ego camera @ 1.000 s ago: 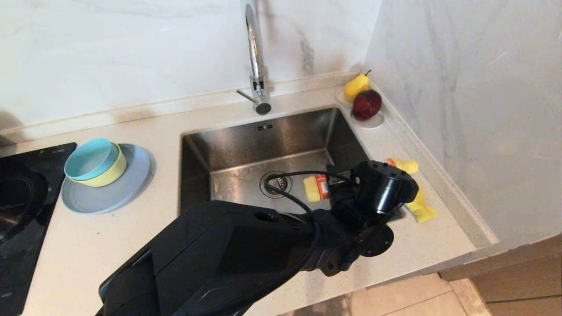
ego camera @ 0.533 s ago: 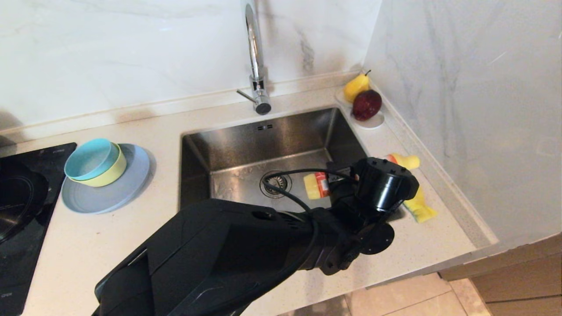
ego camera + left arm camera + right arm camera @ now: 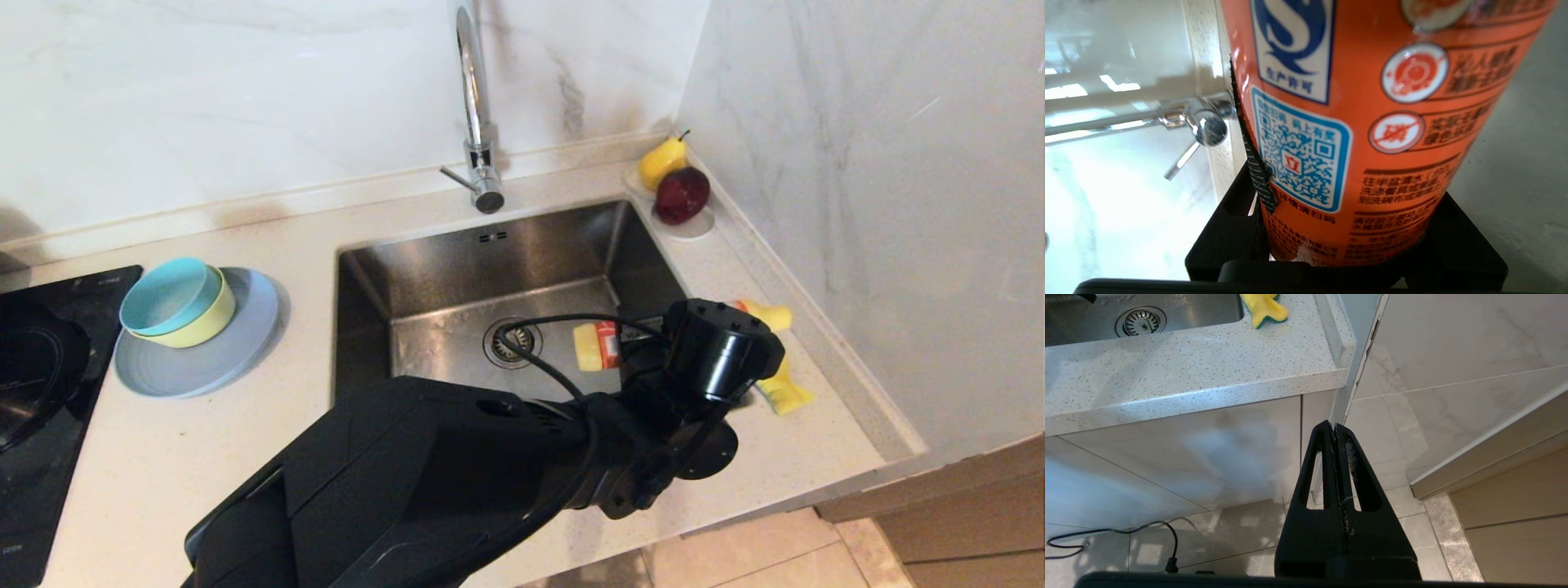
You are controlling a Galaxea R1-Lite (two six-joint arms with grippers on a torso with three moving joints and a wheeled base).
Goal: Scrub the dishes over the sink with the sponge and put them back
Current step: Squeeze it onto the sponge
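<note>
The left gripper [image 3: 633, 347] reaches over the sink [image 3: 457, 269], jaws clamping the detergent bottle [image 3: 1372, 122]; the right gripper [image 3: 1336, 435] hangs pressed together in front of the counter.

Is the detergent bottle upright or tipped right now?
Tipped. The detergent bottle lies roughly level over the sink, yellow base toward the drain, clamped in the left gripper.

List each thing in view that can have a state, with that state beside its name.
detergent bottle: held over the sink, lying sideways
left end effector: shut on the bottle
right end effector: shut, empty, in front of the counter
sponge: lying on the counter
bowls: nested on the plate
faucet: no water running
</note>
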